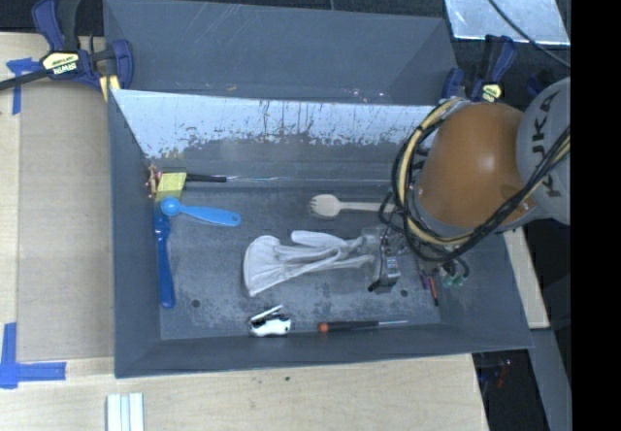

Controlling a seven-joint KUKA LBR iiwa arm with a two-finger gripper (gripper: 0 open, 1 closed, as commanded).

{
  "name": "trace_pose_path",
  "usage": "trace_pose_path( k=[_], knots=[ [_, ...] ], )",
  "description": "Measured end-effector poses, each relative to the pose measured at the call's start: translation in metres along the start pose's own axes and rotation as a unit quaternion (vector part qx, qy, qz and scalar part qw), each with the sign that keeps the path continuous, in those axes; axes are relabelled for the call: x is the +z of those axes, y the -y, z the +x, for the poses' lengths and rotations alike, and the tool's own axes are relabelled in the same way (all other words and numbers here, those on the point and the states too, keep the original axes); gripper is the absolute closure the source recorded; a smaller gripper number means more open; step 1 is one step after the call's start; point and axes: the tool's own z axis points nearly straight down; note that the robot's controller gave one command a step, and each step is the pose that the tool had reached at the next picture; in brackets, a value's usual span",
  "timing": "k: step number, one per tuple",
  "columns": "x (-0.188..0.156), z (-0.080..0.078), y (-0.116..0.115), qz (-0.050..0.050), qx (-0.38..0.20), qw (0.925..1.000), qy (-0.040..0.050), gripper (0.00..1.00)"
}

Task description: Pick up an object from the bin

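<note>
My gripper (387, 268) is low in the right half of the bin, below the orange dome on the wrist. It stands at the finger end of a white-grey glove, which lies flat across the bin's middle with its wide cuff to the left. Whether it touches the glove I cannot tell. A light wooden spoon (333, 206) lies just behind the gripper, bowl to the left. A thin dark stick with a red tip (363, 325) lies along the front wall, below the gripper.
Two blue plastic spoons (199, 215) (165, 262) lie at the left side. A yellow-headed brush with a black handle (173, 182) rests in the back left corner. A small black and white thing (270, 322) sits by the front wall.
</note>
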Motion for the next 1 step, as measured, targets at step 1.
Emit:
trace_pose_path(
  k=[1],
  knots=[
    [-0.0176,0.0003,0.0001,0.0,-0.001,1.0,-0.0009,1.0]
  ],
)
